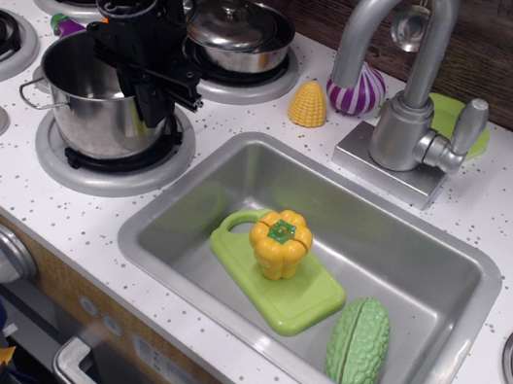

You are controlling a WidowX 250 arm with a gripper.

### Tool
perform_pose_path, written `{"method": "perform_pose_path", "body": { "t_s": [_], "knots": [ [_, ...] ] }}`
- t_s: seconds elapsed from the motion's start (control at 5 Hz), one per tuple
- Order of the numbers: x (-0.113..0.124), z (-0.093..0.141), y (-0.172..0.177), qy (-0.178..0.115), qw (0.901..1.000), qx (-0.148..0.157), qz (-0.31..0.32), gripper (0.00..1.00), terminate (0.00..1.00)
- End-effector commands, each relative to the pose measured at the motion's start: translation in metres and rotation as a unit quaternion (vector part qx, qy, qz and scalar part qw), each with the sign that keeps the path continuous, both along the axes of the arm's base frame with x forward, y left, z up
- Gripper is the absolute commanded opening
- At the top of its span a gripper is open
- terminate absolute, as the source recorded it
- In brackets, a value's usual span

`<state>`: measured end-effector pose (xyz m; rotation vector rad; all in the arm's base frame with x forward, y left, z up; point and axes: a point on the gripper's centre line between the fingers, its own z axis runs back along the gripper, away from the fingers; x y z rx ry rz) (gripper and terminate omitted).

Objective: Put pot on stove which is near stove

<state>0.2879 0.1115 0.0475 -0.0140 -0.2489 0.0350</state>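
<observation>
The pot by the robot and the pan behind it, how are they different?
The pot is tall and open, with no lid; the pan is shallower and wears a lid with a knob. The gripper is at the pot's rim; nothing touches the pan. The pot stands on the front burner, the pan on the one behind. Both are shiny steel.

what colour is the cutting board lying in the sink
Light green cutting board, under the yellow pepper. It shows clearly in the one camera view.

Pot [98,111] on stove [113,163], left of sink [422,378]; claw [144,99] seemingly at pot's rim.
</observation>
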Motion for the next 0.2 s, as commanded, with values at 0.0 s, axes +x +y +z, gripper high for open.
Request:
{"method": "perform_pose_path", "body": {
  "t_s": [0.0],
  "knots": [
    [0.0038, 0.0024, -0.0005, -0.008, 0.9999, -0.007, -0.012, 0.00, 1.00]
  ]
}}
